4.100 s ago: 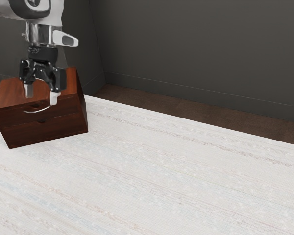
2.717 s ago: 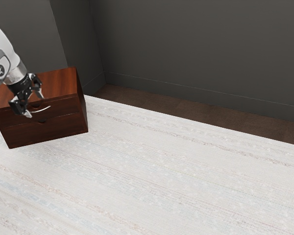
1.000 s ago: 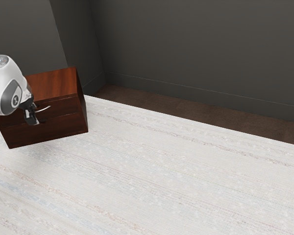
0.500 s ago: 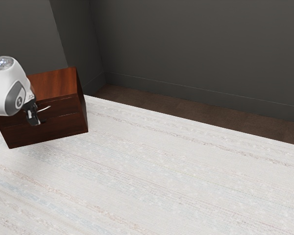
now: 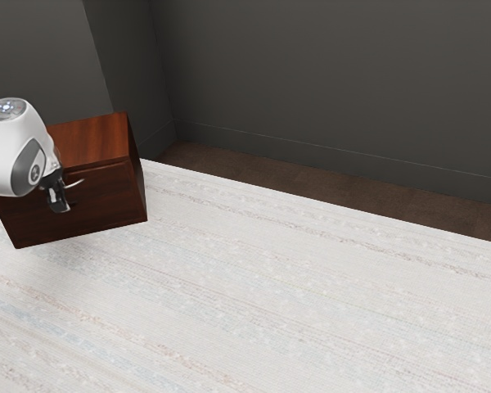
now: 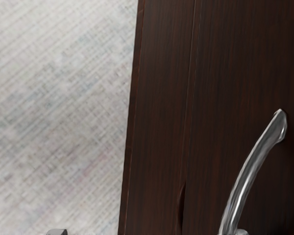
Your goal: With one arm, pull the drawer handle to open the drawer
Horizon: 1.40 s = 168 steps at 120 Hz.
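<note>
Drawer (image 5: 106,178), pale tabletop (image 5: 311,286), dark walls (image 5: 327,74)

A small chest (image 5: 106,192) stands on the table (image 5: 295,303) at the exterior view's far left, near the table's back edge and close to the corner where two walls (image 5: 335,74) meet. The rest of the table stretches away to the exterior view's right and toward the camera. Behind the table a strip of floor (image 5: 352,188) runs along the foot of the back wall. The arm (image 5: 15,151) stands before the left part of the chest's front, with the gripper (image 5: 59,201) at the handle (image 5: 74,181). The handle sits on the upper drawer (image 6: 245,63), above the seam that parts it from the lower drawer (image 6: 159,98), which is next to the table.
</note>
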### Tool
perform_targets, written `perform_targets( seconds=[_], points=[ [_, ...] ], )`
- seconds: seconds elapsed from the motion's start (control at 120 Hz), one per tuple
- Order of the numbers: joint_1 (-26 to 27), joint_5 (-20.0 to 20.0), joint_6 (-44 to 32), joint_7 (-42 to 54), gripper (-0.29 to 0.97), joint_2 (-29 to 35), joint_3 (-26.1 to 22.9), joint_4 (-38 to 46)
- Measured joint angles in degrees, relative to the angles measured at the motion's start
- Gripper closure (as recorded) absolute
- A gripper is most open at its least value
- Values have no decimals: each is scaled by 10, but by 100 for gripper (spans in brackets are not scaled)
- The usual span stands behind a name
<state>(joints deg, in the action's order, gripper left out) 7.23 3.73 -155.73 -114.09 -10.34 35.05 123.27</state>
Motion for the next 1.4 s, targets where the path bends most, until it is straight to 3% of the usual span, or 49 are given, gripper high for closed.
perform_targets(
  seconds=[0.358,0.625,1.4],
  points=[
    [1,3,13,11,59,21,0,18],
    [0,4,24,20,73,47,-2,41],
    [5,20,93,38,79,133,-13,96]
  ],
)
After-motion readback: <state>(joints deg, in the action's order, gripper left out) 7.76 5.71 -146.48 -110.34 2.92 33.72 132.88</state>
